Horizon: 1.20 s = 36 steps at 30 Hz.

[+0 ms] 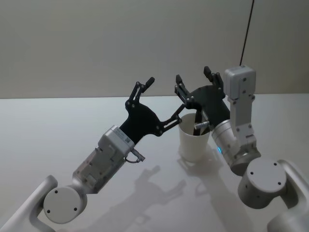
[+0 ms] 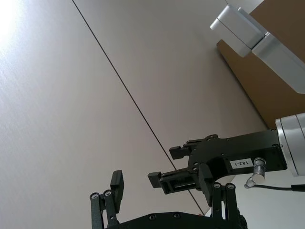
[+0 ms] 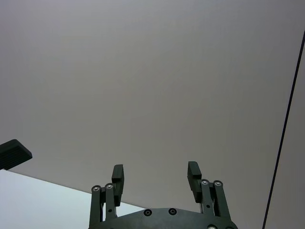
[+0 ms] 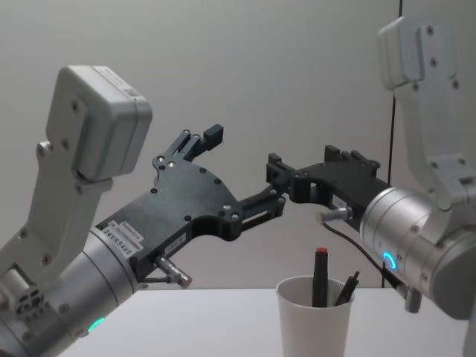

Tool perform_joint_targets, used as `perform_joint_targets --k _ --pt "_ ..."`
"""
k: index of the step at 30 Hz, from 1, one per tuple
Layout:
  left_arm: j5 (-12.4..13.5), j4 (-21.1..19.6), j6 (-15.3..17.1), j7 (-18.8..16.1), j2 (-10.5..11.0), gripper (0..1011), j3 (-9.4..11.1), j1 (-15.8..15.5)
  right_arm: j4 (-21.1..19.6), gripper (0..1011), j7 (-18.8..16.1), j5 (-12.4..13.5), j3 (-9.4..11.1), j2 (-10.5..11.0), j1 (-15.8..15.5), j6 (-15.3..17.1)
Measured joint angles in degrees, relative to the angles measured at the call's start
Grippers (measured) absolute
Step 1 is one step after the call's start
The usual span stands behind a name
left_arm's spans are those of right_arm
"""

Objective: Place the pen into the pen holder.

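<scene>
Showing the cup (image 4: pixel 314 318) upright on the desk (image 1: pixel 72 125) with pens standing in it: we see one pen (image 4: pixel 320 277) with a red tip and a second dark one leaning beside it, both rising above the rim. We judge the task's pen to be already lodged in the cup, though which of the two it is we cannot tell. Both arms are raised above the cup. The left pincer (image 1: pixel 164 101) is spread wide and holds nothing; the right pincer (image 3: pixel 155 177) likewise stands open and empty, pointing upward toward the wall.

We judge the pen light, stiff and smooth, best pinched across the barrel near mid-length. The paper cup is light, thin-walled and easily tipped or crushed; we would avoid squeezing it and keep clear of its rim.

The desk is plain, pale, smooth and slightly glossy. A bare grey wall (image 1: pixel 96 43) stands behind, with a thin dark cable (image 1: pixel 247 29) hanging on the right.
</scene>
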<state>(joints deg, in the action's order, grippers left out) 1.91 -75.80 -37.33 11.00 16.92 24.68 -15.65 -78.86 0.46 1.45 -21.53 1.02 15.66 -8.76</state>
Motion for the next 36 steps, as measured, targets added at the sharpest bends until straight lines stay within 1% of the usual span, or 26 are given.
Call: perform_joint_targets --k 3,5,7,36 --pt "0.0 0.0 0.0 0.0 0.0 1003 0.0 0.0 -0.1 890 -0.2 0.2 0.1 0.0 -0.1 -0.1" --pt "0.0 0.0 0.0 0.0 0.0 1003 0.0 0.0 -0.2 927 -0.2 0.3 0.1 0.0 -0.1 -0.2" --pt "0.0 0.0 0.0 0.0 0.0 1003 0.0 0.0 -0.2 1000 -0.3 0.3 0.2 0.1 -0.2 -0.3" --pt "0.0 0.0 0.0 0.0 0.0 1003 0.0 0.0 -0.8 1001 -0.8 0.7 0.4 0.2 -0.5 -0.7"
